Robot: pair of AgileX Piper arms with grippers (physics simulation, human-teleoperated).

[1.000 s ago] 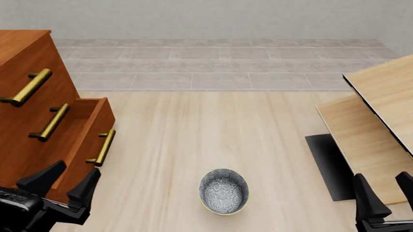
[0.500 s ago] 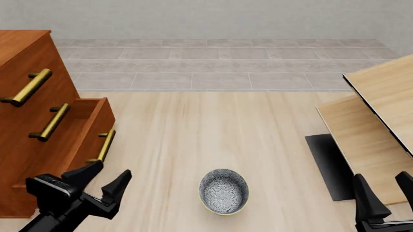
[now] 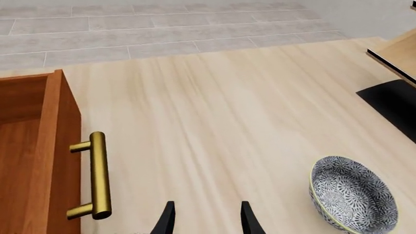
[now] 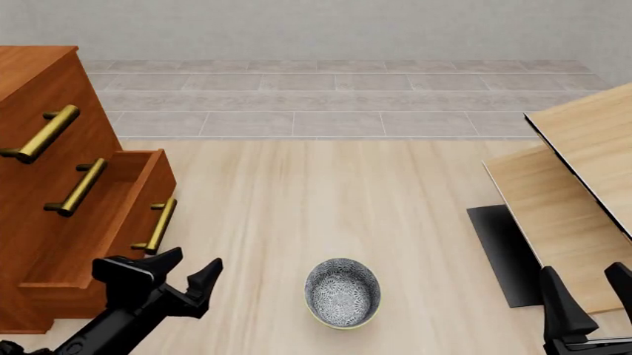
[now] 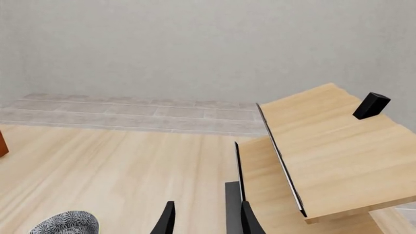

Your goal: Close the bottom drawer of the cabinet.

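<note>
— Bottom drawer (image 4: 109,211) status? Start from your gripper and work out.

— My left gripper (image 4: 180,275) is spread fairly wide and carrying nothing. It hovers over the tabletop (image 4: 326,192), just beside the drawer's front corner but not touching it. From the gripper, the brass bar handle (image 4: 158,225) sits at about eleven o'clock in the front view. The left wrist view shows that handle (image 3: 98,174) close by, with the drawer's open inside plainly visible behind the front panel.

— So nothing is closed yet?

— Correct. The drawer juts well out of the cabinet (image 4: 44,133), while the two drawers above look shut. I judge the push itself has not begun; what's left is to set the gripper against the front panel and drive it toward nine o'clock until flush.

— Anything nearby?

— A patterned bowl (image 4: 342,292) at three o'clock from the left gripper, apart from it. My right gripper (image 4: 590,296) hangs low at the right, jaws apart, empty, near the pale wooden furniture (image 4: 582,177).
</note>
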